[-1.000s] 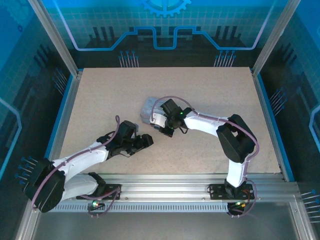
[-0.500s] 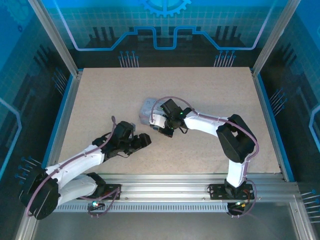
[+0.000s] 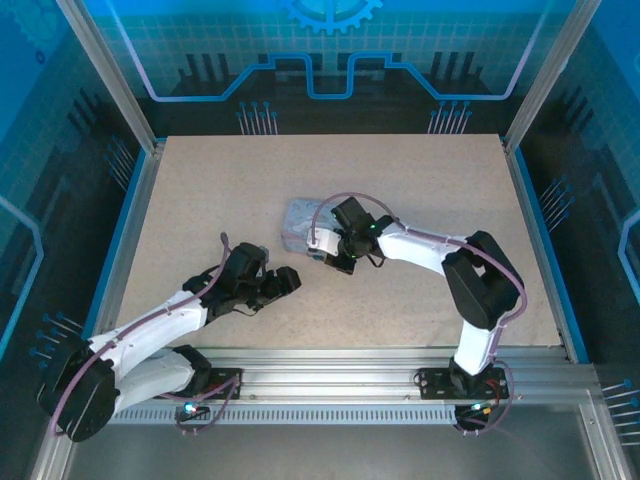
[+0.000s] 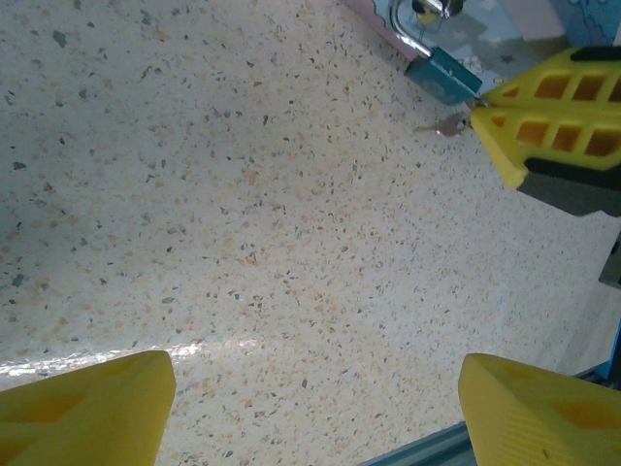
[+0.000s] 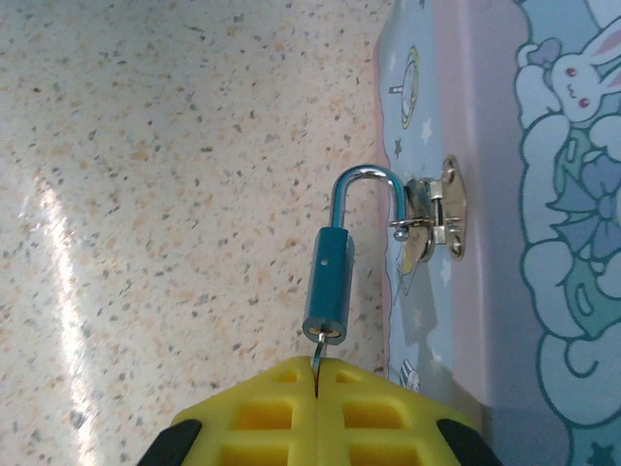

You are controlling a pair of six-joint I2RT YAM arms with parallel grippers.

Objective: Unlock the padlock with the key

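Tightly pinching the key (image 5: 316, 348) in the right gripper (image 5: 317, 374), tip seemingly in the padlock (image 5: 328, 286) at 12 o'clock. Holding the left gripper (image 4: 310, 408) spread wide over the desk (image 4: 243, 194).

Lighting was bright and even, shadows soft. Pale glare streaks lay on the tabletop (image 5: 146, 146) in both wrist views; the top view looked blue-tinted at its edges.

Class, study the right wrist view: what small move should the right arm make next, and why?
Probably roll the right gripper to twist the key: its fingers are shut on the key, whose tip meets the lower end of the padlock, while the shackle is hooked through the hasp of the tin.
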